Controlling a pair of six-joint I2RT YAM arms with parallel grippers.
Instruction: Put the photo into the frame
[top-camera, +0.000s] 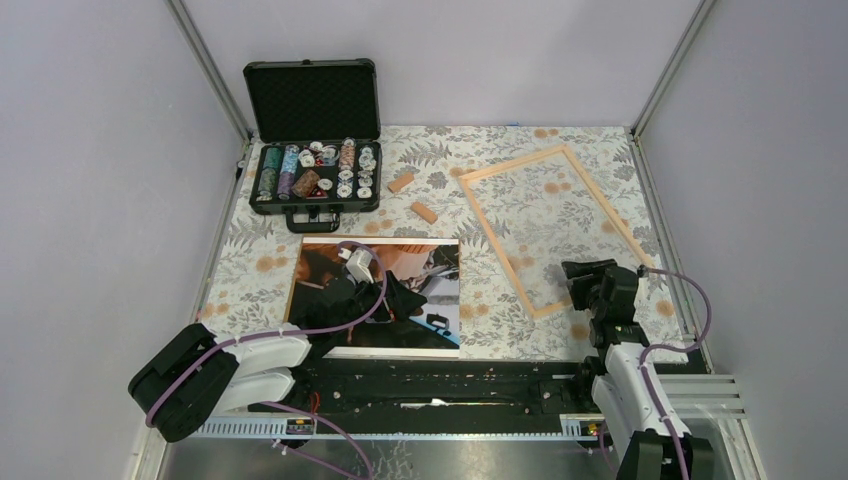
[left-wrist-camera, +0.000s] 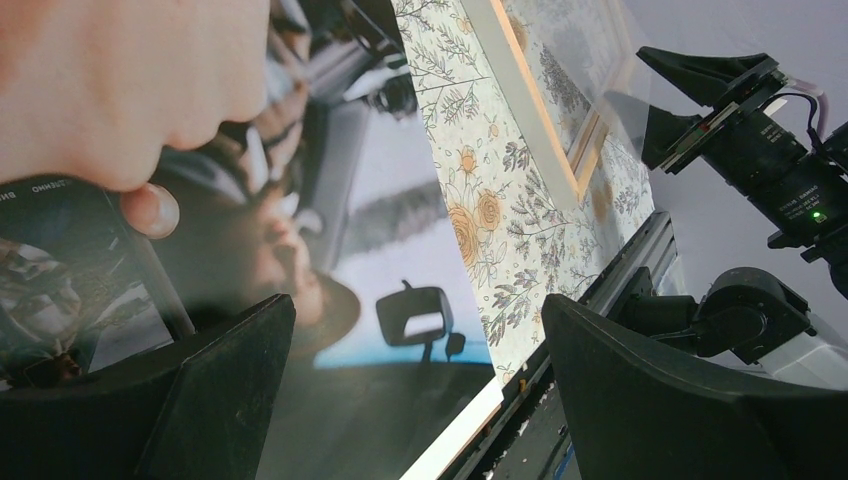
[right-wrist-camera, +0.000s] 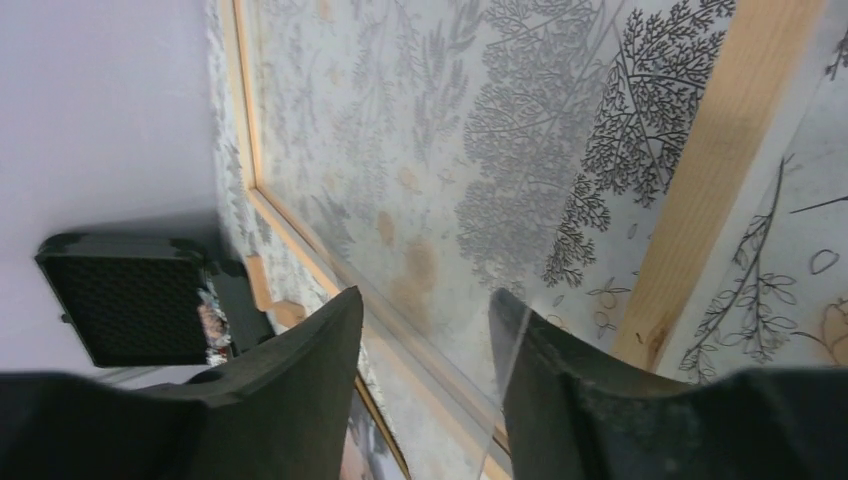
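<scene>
Left tool spread wide above the photo (partly hidden); right tool parted over the frame.

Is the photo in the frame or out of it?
Out. The photo lies flat on the floral tablecloth, apart from the frame, whose opening shows only tablecloth.

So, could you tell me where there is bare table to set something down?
Free: the strip between the photo and the left wall, and the back strip from the case to the frame. Crowded: two wooden blocks lie between case and frame; the right gripper is at the frame's near edge.
</scene>
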